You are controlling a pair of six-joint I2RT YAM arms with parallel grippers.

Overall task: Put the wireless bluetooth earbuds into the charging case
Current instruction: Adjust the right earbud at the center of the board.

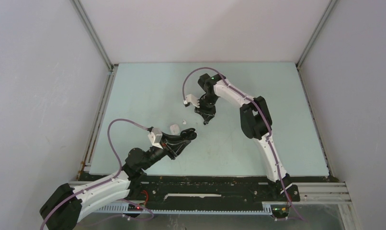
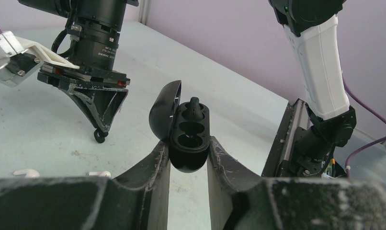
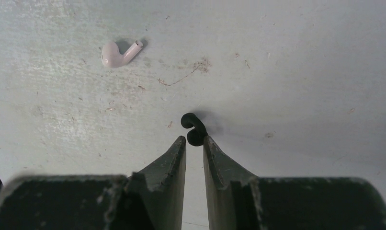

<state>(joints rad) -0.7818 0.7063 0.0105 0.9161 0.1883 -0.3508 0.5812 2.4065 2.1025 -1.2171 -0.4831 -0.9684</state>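
Observation:
My left gripper (image 2: 188,143) is shut on the black charging case (image 2: 188,132), gripping its lower body with the lid (image 2: 161,111) swung open to the left. One black earbud (image 2: 195,106) sits in the upper slot and the lower slot is empty. Just beyond the case my right gripper (image 3: 194,139) points down at the table, part open over a second black earbud (image 3: 190,120) lying at its very fingertips; its stem curls out past them. From above, the right gripper (image 1: 205,120) hangs close behind the left gripper (image 1: 190,134).
A white earbud (image 3: 115,53) lies on the pale table ahead-left of the right gripper. Two white earbuds (image 2: 26,172) (image 2: 99,174) lie left of the left fingers. A larger white object (image 1: 174,128) rests beside the left wrist.

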